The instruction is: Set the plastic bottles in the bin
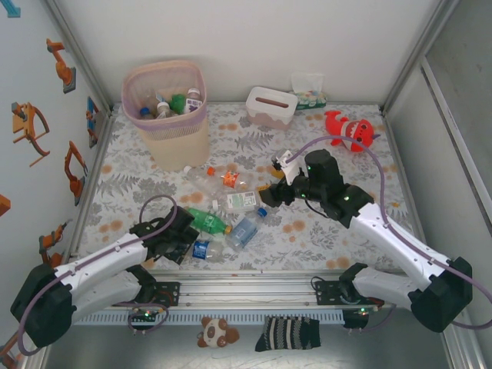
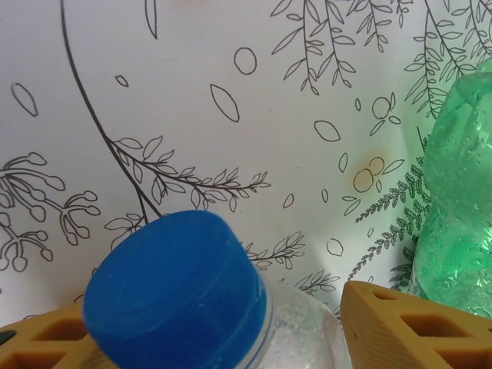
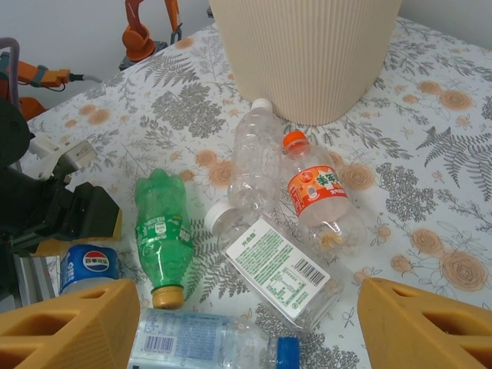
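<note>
Jaws of our left gripper are straddling a blue-capped bottle for a lift, though we cannot tell whether they are pinching it, while our right gripper is hanging wide open and empty above the plastic bottles lying at five o'clock from the bin.

Beige ribbed bin lined in translucent pink, on a white tabletop printed with grey ferns and orange blooms; just before the bin, an orange-capped bottle with orange label, farther from it a green bottle with yellow cap and a blue-capped bottle.
</note>
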